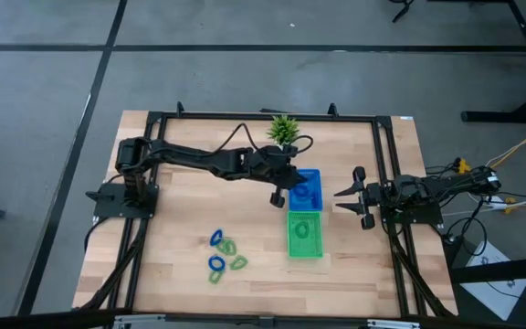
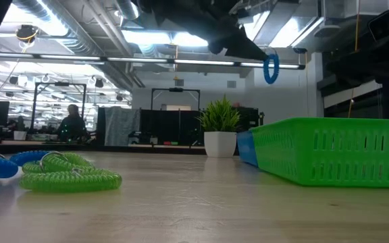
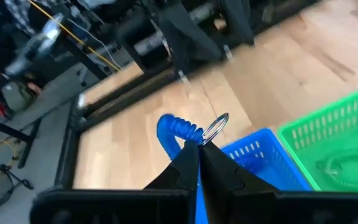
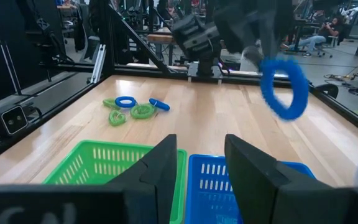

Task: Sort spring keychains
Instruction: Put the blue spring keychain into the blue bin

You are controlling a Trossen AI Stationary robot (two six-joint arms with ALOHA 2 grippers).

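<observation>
My left gripper (image 1: 278, 196) is shut on a blue spring keychain (image 3: 171, 133), which hangs over the blue tray (image 1: 310, 183). The right wrist view shows it as a blue loop (image 4: 284, 87) in the air. The green tray (image 1: 305, 235) lies just in front of the blue one, with a green spring keychain (image 3: 337, 165) on its floor. Several blue and green spring keychains (image 1: 225, 253) lie flat in a loose cluster on the table's near left. My right gripper (image 1: 354, 196) waits open at the right, by its base, holding nothing. My left gripper pinches the blue keychain between its two fingertips (image 3: 191, 163), where the blue coil meets its metal ring (image 3: 215, 127). The fingers slant down toward the table's right. The coil loop (image 2: 271, 67) hangs below them, clear of the tray and the table.
A small potted plant (image 1: 284, 130) stands near the far edge, just behind the blue tray. A black frame (image 1: 263, 116) runs round the wooden table. Bare wood lies between the keychain cluster and the trays.
</observation>
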